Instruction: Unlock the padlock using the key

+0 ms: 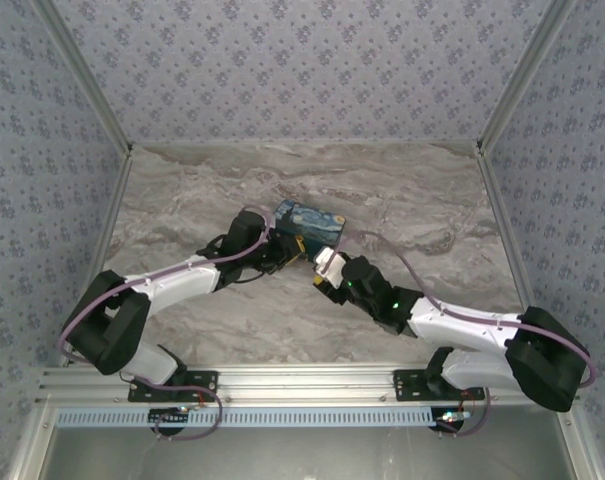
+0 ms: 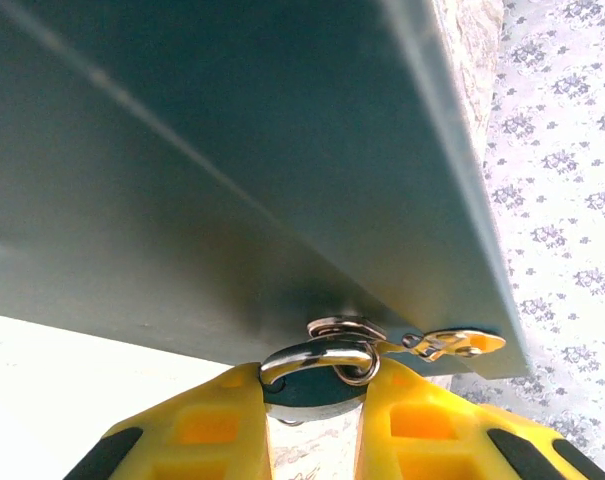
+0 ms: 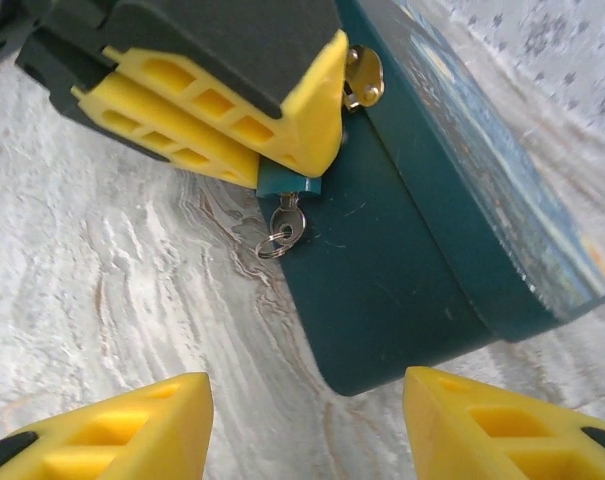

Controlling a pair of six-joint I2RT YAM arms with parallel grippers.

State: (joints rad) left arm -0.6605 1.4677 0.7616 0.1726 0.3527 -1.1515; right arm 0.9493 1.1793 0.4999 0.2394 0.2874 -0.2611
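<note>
- Where the marbled worktop (image 1: pixel 202 190) meets patterned walls (image 1: pixel 282 60), seen from above, a starry box (image 1: pixel 310 226) lies mid-worktop. The left hand (image 1: pixel 288 250) and right hand (image 1: pixel 319 278) meet at its near edge.
- Left wrist: the left hand's fingers (image 2: pixel 422 420) are clenched on the padlock (image 2: pixel 307 392). Its shackle (image 2: pixel 317 355) touches the box's wall, and its body is mostly hidden.
- Right wrist: the right hand is released, with nothing between its fingers. The key (image 3: pixel 288 222) juts from the padlock's underside.

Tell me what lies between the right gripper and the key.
Right wrist view: bare table and a corner of the box separate right gripper from key.
</note>
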